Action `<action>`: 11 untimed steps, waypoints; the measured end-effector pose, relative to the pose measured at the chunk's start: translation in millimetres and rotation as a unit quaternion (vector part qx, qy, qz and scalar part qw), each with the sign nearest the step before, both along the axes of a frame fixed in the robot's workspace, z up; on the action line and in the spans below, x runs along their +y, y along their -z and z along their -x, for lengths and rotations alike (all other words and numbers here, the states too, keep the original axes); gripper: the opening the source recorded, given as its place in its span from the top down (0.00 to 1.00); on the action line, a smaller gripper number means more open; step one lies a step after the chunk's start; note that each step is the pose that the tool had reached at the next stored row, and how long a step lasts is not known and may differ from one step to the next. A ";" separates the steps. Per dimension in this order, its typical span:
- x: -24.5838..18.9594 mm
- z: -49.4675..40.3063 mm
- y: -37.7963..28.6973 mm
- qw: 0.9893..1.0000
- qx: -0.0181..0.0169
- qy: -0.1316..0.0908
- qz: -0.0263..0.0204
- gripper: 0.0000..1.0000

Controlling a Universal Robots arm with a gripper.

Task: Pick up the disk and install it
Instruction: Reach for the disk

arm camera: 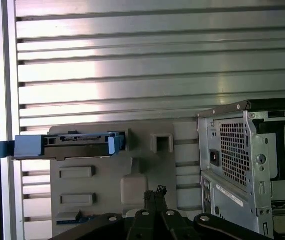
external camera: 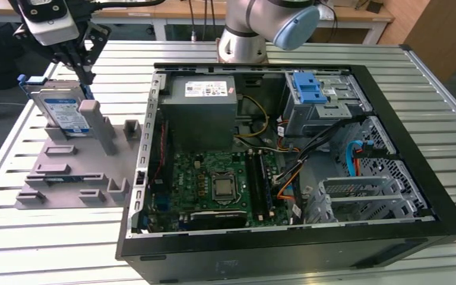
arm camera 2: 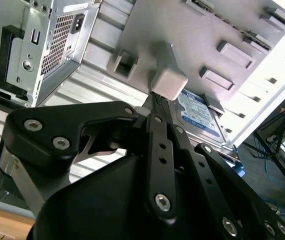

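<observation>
Gripper is at 10 o'clock in the exterior view, well above the grey fixture plate. Tips are pressed together with nothing between them. Same story in both wrist views: the fingers meet and hold nothing.

The disk isn't picked. It stands on edge in a slot at the fixture's 11 o'clock corner, label facing the exterior camera. In the first wrist view it's edge-on, with its blue bracket sticking out past the plate edge.

The gripper tips sit just above the grey post right beside the disk. In the second wrist view they're close over the post's cap, and the disk label shows just behind it. I see a gap between gripper and disk, so no contact.

The open computer case lies on its side at 3 o'clock of the fixture, just beside it on the slatted aluminium table.

Inside the case, per the exterior view:
- Power supply at 11 o'clock
- Blue drive tray at 1 o'clock
- Motherboard at 7 o'clock

The arm base stands at 12 o'clock, behind the case.
</observation>
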State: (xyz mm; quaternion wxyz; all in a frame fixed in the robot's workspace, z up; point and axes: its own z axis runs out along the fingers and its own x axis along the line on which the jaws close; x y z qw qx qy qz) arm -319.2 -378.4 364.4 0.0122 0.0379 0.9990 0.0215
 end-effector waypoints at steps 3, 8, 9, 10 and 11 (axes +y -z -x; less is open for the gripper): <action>0.0 0.1 0.0 1.000 0.000 0.000 0.000 0.89; 0.1 2.1 0.1 1.000 0.000 0.000 0.000 0.89; 0.2 2.9 0.1 1.000 0.000 0.000 0.000 0.89; 0.3 3.9 0.2 1.000 0.000 0.000 0.000 0.89; 0.4 4.9 0.2 1.000 0.000 0.000 0.000 0.89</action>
